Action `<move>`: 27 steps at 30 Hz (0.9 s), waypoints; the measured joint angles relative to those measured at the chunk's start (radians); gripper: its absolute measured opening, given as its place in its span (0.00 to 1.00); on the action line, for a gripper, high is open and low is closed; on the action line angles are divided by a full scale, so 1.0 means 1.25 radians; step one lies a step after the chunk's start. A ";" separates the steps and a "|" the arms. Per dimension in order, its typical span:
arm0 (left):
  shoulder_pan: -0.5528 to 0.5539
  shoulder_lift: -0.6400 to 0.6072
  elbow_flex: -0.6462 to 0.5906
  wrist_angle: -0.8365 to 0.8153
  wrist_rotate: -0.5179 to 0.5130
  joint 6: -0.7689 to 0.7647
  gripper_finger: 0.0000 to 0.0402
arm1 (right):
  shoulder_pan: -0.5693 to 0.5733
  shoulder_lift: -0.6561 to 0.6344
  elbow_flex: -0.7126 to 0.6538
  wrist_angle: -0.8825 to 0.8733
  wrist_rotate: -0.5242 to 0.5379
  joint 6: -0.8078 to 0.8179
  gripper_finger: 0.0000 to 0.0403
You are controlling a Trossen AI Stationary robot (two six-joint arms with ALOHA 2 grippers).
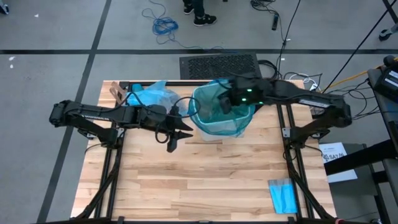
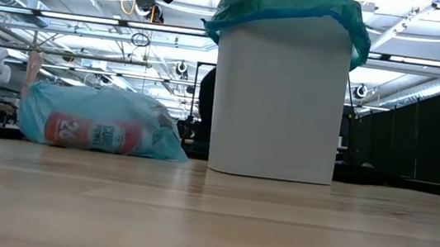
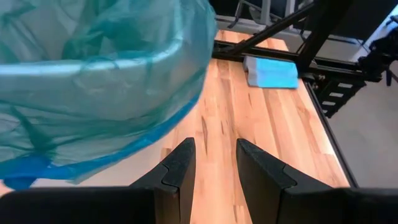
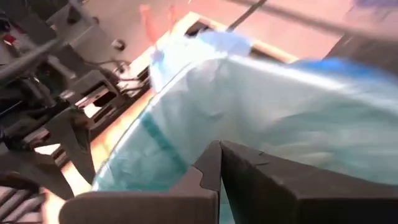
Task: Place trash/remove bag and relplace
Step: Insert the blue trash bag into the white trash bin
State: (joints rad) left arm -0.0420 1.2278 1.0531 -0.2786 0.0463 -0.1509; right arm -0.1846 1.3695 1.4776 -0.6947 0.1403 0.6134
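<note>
A white bin point(image 2: 279, 97) stands at the table's far middle, with a teal-green plastic bag point(image 1: 214, 107) draped over its rim. The light-blue bag point(image 1: 149, 96) lies on its side on the table left of the bin. Trash shows through its film, among it a red-and-white bottle point(image 2: 90, 134). My right gripper point(image 1: 225, 104) hangs shut over the bin's mouth, and nothing shows between its fingers point(image 4: 211, 158). My left gripper point(image 1: 177, 130) hovers open just left of the bin, above the table, with nothing in it; the teal-green bag point(image 3: 93, 81) is beside it.
A small flat folded blue sheet point(image 1: 283, 196) lies near the table's near right corner, and the left wrist view also shows the sheet point(image 3: 270, 73). Bare wooden tabletop point(image 1: 205, 174) stretches from the bin toward the near edge. The arms' dark support frames stand at both sides.
</note>
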 joint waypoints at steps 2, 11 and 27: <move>0.002 -0.003 0.000 0.003 -0.003 -0.012 0.28 | 0.011 -0.042 0.000 -0.029 0.053 -0.024 0.00; 0.022 -0.045 0.000 0.029 -0.129 -0.044 0.28 | -0.005 -0.212 -0.047 -0.220 0.141 -0.046 0.00; 0.183 -0.008 0.000 0.023 -0.086 -0.099 0.28 | -0.010 -0.435 -0.493 0.078 0.055 0.095 0.00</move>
State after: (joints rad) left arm 0.1862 1.2173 1.0535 -0.2494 -0.0612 -0.2752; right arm -0.1970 0.8257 0.8617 -0.5976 0.2093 0.7326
